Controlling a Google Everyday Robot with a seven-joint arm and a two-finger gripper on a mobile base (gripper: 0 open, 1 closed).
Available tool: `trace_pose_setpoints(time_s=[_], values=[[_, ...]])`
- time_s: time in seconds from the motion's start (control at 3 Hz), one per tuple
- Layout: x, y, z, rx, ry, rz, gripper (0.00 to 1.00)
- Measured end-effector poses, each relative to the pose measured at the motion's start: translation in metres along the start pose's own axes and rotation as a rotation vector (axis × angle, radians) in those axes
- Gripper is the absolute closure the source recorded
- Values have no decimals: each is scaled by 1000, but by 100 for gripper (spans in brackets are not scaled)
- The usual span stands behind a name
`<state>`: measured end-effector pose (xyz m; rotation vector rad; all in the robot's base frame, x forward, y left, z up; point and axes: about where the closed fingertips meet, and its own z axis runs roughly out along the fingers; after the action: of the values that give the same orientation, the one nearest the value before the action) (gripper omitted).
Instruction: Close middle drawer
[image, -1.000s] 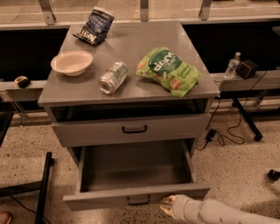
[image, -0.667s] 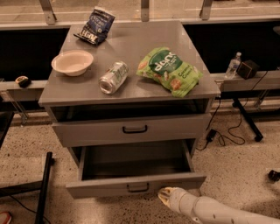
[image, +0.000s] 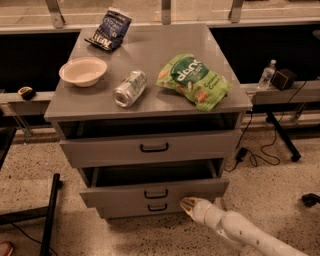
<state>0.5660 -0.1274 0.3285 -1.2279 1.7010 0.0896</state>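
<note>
The middle drawer (image: 120, 196) is a grey drawer with a low front panel and a small black bar handle (image: 156, 193). It stands partly open, with a dark gap showing above its front. My gripper (image: 189, 204) is at the end of my white arm (image: 240, 232), which comes in from the lower right. Its tip is against the right part of the drawer's front panel, below and right of the handle. Above it is the taller top drawer (image: 100, 150), which stands out a little. Below it is the bottom drawer front (image: 125, 211).
On the cabinet top (image: 150, 55) lie a white bowl (image: 83, 71), a tipped can (image: 129, 88), a green chip bag (image: 194, 81) and a dark blue bag (image: 109, 30). A black stand leg (image: 47, 220) is at the left. Cables (image: 260, 155) and a bottle (image: 267, 74) are at the right.
The middle drawer has slid a long way into the cabinet. My gripper has moved forward with it, staying against the front panel.
</note>
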Motion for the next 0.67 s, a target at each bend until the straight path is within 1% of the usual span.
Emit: trace_pose_setpoints(time_s=[0.33,0.67], values=[[5,-34,15,16,-54,33,100],[-1,-50,18,0,-102,38,100]])
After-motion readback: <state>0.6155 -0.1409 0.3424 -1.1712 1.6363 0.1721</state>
